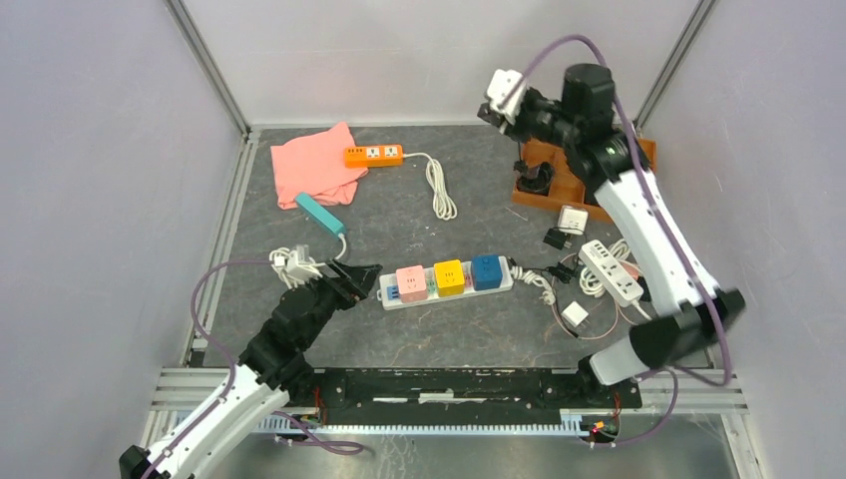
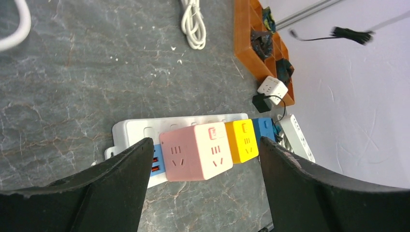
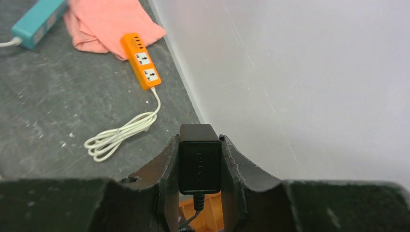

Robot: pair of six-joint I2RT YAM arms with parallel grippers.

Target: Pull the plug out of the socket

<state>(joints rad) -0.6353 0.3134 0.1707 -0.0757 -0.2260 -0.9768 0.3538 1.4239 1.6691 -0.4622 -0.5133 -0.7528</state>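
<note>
The socket is a long white power strip lying in the middle of the table. Pink, yellow and blue cube adapters sit on it. My left gripper is open at the strip's left end. In the left wrist view, the left gripper has its jaws wide apart on either side of the pink cube, not touching it. My right gripper is raised high at the back right. In the right wrist view, the right gripper is shut on a black plug with its cable hanging down.
An orange tray with dark items lies under the right gripper. A plain white strip, white cube adapters and cables lie at the right. An orange strip, pink cloth, teal strip and coiled cord lie at the back.
</note>
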